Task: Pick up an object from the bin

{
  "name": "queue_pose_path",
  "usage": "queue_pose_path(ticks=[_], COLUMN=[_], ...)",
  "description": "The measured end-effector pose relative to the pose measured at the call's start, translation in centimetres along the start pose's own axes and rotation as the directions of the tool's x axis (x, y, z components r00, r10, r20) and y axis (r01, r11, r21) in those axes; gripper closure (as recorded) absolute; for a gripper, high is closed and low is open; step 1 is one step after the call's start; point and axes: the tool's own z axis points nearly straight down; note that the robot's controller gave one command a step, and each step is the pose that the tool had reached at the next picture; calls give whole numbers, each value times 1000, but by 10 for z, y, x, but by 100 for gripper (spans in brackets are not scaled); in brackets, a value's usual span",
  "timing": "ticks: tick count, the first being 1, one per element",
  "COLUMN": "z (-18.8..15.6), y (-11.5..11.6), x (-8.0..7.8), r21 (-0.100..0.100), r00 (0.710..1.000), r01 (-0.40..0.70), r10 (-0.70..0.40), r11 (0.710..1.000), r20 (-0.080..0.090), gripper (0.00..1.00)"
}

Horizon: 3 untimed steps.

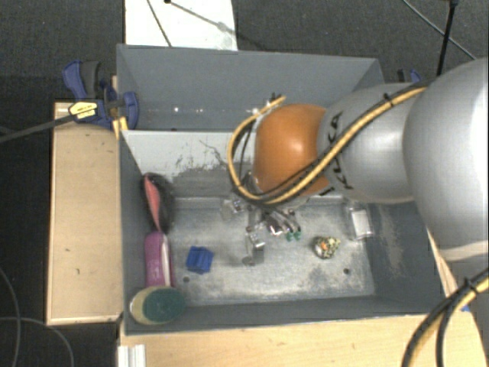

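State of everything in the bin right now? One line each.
gripper: low over the floor, mid-bin
blue block: lying loose, left of gripper
speckled ball: loose, right of gripper
pink tube: lying along left wall
red-and-black brush: against left wall
green round lid: in near-left corner

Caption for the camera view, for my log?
Gripper down in the grey bin, between a blue block and a small speckled ball.

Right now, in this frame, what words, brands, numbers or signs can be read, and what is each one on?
"KUKA": black letters running down the silver arm, beside its orange cover, partly crossed by a cable.
Pink bottle at the bin's left wall: any label is too small to read.
Blue block and green-lidded jar: no writing to be seen.
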Motion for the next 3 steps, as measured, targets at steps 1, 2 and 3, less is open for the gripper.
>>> queue_pose_path(ticks=[1,2,3], z=[19,19,-121], y=[89,89,107], x=[-21,-22,-49], r21=[-2,-5,-3], r00=[983,984,979], r01=[184,177,204], r10=[-184,-177,-204], r11=[983,984,979], r20=[-9,-4,8], gripper=[0,100,100])
